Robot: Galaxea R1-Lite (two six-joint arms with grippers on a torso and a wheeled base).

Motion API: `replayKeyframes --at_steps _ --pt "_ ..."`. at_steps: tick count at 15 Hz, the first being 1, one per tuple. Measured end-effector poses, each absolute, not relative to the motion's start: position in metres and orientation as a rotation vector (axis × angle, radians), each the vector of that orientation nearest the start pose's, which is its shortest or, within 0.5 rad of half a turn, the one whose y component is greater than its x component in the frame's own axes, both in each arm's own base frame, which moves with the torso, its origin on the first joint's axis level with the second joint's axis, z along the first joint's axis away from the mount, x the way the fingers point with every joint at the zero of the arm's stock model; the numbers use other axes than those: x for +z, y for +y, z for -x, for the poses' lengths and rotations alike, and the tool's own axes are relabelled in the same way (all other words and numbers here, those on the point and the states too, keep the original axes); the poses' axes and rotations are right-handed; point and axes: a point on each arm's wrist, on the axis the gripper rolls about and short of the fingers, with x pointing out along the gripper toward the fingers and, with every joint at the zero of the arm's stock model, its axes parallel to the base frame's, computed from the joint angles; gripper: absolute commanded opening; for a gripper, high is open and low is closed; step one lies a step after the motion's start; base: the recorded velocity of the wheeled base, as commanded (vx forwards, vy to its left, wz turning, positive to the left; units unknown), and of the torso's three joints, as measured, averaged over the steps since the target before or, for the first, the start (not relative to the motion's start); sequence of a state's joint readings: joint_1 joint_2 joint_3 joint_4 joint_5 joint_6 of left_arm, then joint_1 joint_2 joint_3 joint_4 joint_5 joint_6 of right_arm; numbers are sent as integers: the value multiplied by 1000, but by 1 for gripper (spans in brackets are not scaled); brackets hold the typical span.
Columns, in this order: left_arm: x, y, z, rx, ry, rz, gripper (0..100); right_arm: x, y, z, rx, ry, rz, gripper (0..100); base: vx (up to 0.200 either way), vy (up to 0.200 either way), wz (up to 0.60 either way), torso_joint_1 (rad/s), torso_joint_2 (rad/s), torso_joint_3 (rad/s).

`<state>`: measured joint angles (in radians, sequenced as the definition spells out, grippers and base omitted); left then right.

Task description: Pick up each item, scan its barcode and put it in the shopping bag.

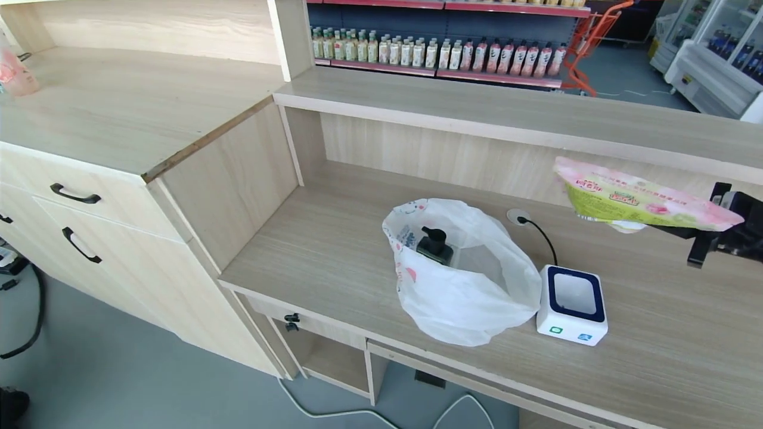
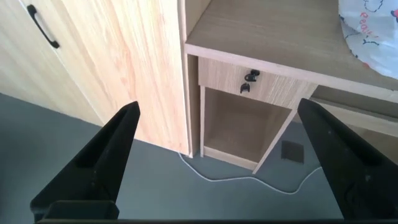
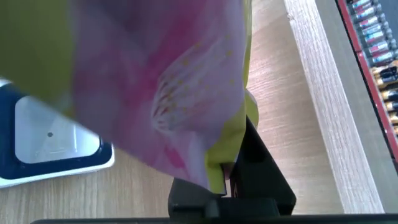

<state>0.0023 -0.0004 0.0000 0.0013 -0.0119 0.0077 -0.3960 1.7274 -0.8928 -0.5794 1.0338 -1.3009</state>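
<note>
Head view
- Pouch: a pink-and-green refill pack, held in the air standing steeply on its edge. It sits at about 2 o'clock from the scanner and is not over it. I'd say it's yet to be tilted so one face can be shown to the window.
- Right claw: clamped on the pouch's end with one finger beneath it. The frame edge cuts off much of the claw.
- Scanner: a white box on the counter, window facing up, just beside the shopping bag at its 4 o'clock.
- Shopping bag: its mouth gapes upward, likely so items can drop straight in. A pump bottle is already inside, with only its top showing.

Left wrist view
- Left claw: fingers spread wide with nothing between them. It hangs higher than the counter top, out in front, above the floor, and I reckon it's parked out of the way.
- Drawer lock: sits under the counter edge.

Right wrist view
- Pouch: so near the lens that it hides most of what's behind it. I can't find a barcode on it.
- Scanner: partly hidden by the pouch.
</note>
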Motion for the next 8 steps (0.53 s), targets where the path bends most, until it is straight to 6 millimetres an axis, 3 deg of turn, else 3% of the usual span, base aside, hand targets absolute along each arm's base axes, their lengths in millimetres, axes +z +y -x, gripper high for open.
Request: replayKeyframes --at_steps 4,8 --pt "75 0 23 -10 1 -8 100 183 -97 -296 696 -275 1149 0 0 0 0 0 0 0" --pt "75 0 23 -10 1 -8 100 156 -100 -299 776 -257 1163 0 0 0 0 0 0 0"
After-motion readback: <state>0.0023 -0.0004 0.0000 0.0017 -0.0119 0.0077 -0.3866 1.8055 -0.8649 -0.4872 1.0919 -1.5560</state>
